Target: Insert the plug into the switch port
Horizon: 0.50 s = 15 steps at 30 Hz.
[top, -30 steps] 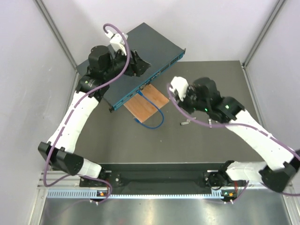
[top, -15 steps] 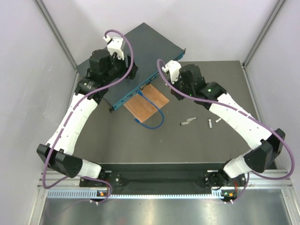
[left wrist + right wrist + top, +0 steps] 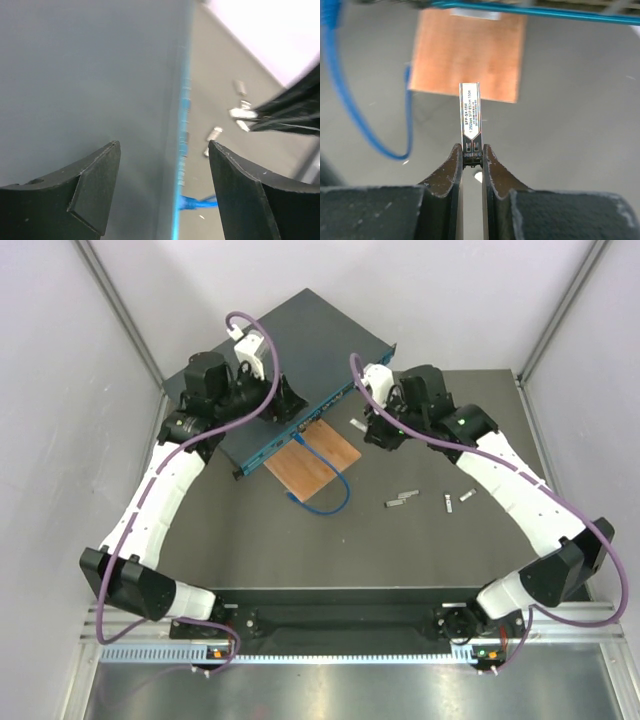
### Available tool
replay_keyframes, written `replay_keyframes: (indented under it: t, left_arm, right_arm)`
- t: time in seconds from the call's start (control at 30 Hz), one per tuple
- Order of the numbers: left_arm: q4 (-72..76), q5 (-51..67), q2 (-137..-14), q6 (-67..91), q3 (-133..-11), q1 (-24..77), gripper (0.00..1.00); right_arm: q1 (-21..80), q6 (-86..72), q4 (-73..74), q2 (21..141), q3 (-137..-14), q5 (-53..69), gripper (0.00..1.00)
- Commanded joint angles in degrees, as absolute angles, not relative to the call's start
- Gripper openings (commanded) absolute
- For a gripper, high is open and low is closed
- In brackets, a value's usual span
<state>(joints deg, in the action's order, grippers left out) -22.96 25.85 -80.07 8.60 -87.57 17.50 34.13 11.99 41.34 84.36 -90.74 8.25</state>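
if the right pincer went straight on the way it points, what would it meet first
Probably the switch, which lies right ahead of the plug in the right pincer; the wooden board is lower down. Depth is unclear.

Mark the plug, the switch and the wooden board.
plug (image 3: 470, 112): right wrist view, on its white label.
switch (image 3: 320, 335): top external view, on its flat top panel.
wooden board (image 3: 470, 50): right wrist view, middle of its face.
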Motion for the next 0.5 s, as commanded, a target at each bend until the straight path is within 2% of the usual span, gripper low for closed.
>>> replay_keyframes:
  t: [0.0, 0.03, 0.13, 0.27, 0.33, 0.37, 0.47]
  left_arm:
    - [-12.8, 43.6, -76.4, 8.4, -85.2, 16.7, 0.75]
    - [-10.9, 52.1, -74.8, 7.7, -84.0, 16.7, 0.75]
    - [-11.1, 57.9, -72.2, -2.1, -81.4, 18.5, 0.75]
    - [-21.8, 60.5, -70.8, -19.0, -82.6, 20.3, 0.75]
    - [-29.7, 60.8, -70.2, -33.0, -83.9, 22.5, 0.74]
    - [-32.8, 60.6, -70.1, -33.0, -83.9, 22.5, 0.74]
    - [-43.0, 56.5, -69.7, -46.8, -84.5, 28.1, 0.73]
  right_arm:
    - [33.4, 14.0, 45.3, 82.1, -93.3, 22.5, 0.0]
    - [33.3, 14.7, 48.0, 82.0, -94.4, 25.4, 0.0]
    - [33.4, 16.5, 51.8, 82.1, -94.5, 35.7, 0.0]
    - [33.4, 18.1, 54.4, 82.0, -93.0, 43.6, 0.0]
    - [33.4, 18.4, 55.6, 82.5, -92.6, 46.9, 0.0]
    - [33.3, 18.5, 55.9, 82.5, -92.6, 46.9, 0.0]
    - [33.4, 18.0, 55.8, 83.0, -92.4, 49.2, 0.0]
